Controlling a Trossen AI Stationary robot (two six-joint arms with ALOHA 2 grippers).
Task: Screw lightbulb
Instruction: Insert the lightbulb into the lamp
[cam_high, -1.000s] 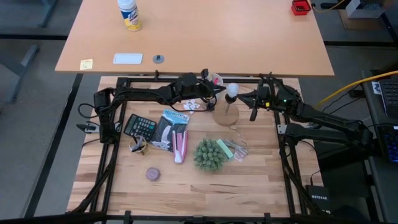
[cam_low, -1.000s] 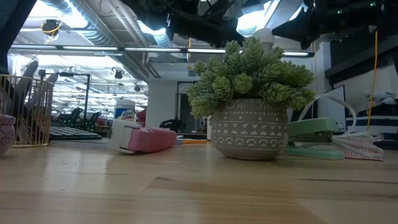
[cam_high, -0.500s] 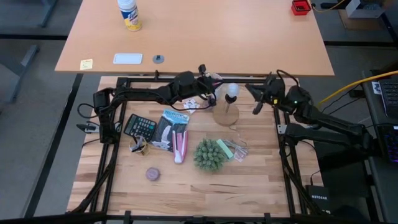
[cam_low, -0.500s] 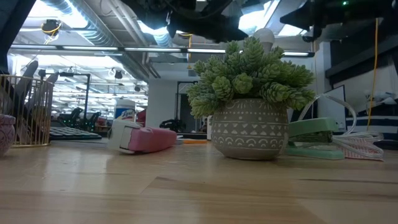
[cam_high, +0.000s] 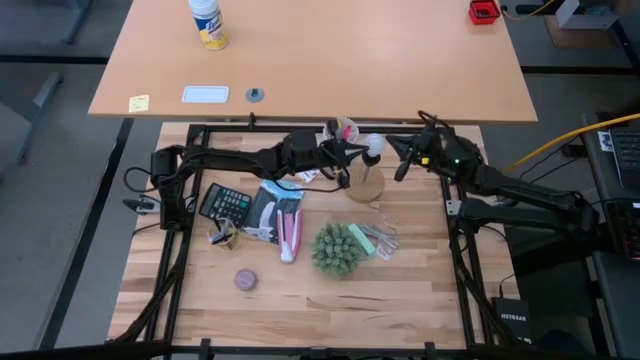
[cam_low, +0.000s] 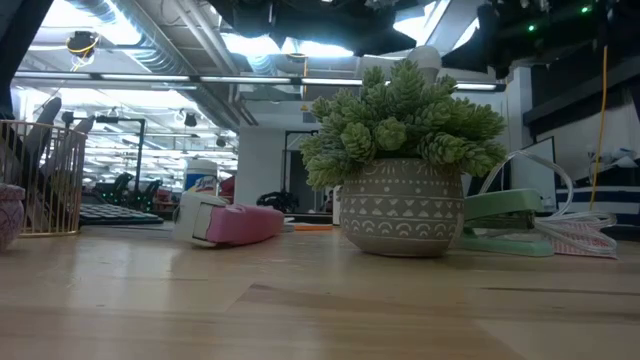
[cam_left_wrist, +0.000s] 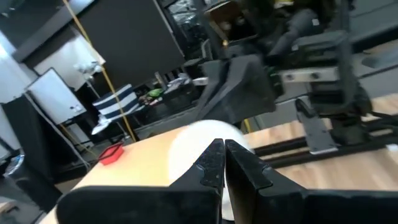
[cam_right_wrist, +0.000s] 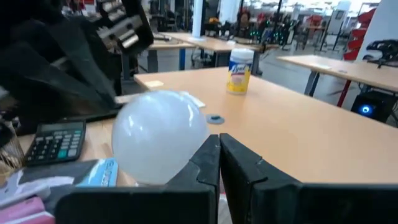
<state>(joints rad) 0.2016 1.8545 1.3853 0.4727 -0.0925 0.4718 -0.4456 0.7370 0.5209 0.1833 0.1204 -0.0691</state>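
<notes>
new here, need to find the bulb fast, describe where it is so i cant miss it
On the table's far edge, near the middle, between the two claws, a wooden disc stands. The bulb sits upright on it. It is the only white frosted globe there, unlike the green plant nearer the front.

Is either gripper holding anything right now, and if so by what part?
Nothing is held. Both the left gripper and the right gripper are shut and empty, flanking the lightbulb, which stands upright in its wooden base.
</notes>
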